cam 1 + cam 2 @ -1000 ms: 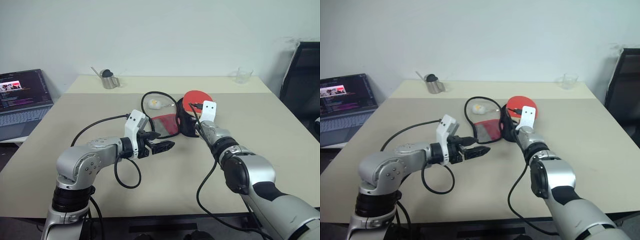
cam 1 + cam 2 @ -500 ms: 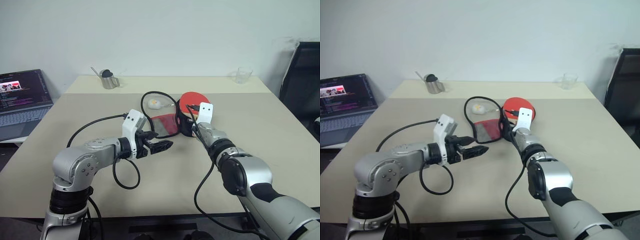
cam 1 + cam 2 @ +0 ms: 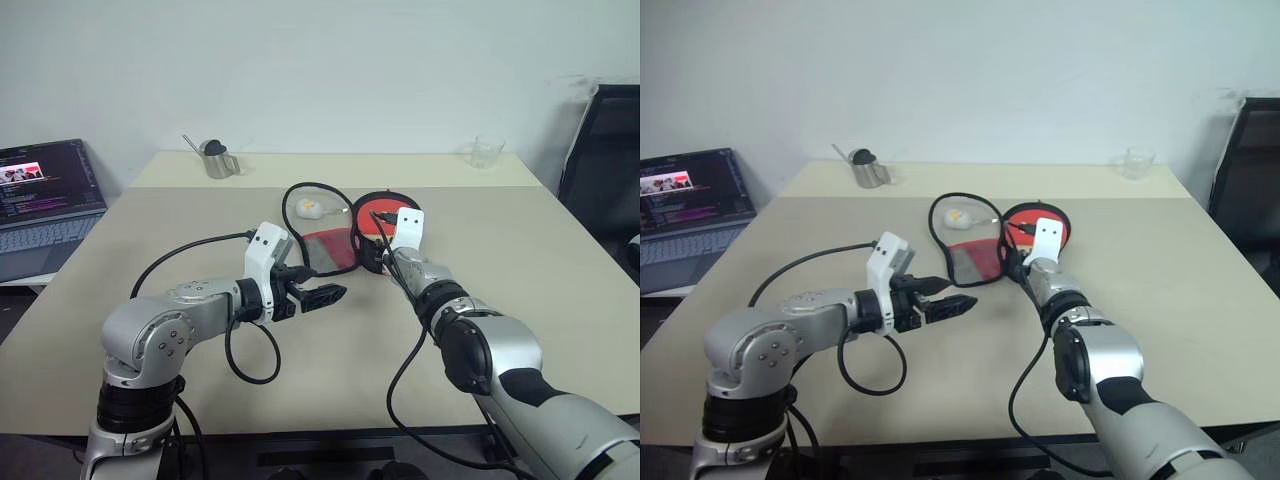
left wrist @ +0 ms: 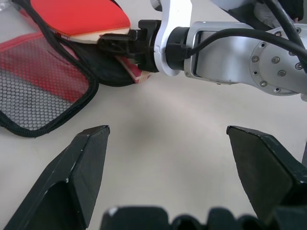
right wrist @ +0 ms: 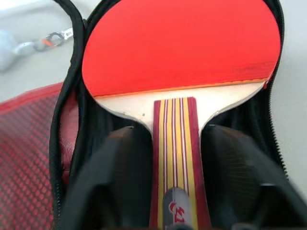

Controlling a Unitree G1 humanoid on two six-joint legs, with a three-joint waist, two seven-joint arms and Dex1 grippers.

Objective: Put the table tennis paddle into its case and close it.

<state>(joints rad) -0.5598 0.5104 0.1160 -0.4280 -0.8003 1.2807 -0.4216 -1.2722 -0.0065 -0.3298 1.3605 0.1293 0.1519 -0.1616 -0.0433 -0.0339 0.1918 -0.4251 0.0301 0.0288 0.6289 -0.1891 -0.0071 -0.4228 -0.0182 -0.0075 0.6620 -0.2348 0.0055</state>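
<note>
The table tennis paddle (image 5: 180, 43) lies red face up inside the black half of the open case (image 5: 67, 120), mid-table. The case's red-lined mesh flap (image 3: 330, 245) is folded out to the left. My right gripper (image 5: 175, 134) is open at the case's near end. Its fingers (image 5: 124, 172) sit on either side of the striped wooden handle (image 5: 175, 143). My left gripper (image 3: 330, 293) hovers open over bare table just in front of the mesh flap, with nothing between its fingers (image 4: 91, 158).
A small white-yellow ball (image 3: 308, 207) sits inside the black rim of the case's open flap. A metal pitcher (image 3: 216, 158) and a glass (image 3: 487, 151) stand at the far edge. A laptop (image 3: 45, 205) is off to the left, and a black chair (image 3: 605, 160) to the right.
My right gripper's fingers have spread away from the handle. The paddle, which was tilted up, now lies flat in the case. The left arm has not moved.
</note>
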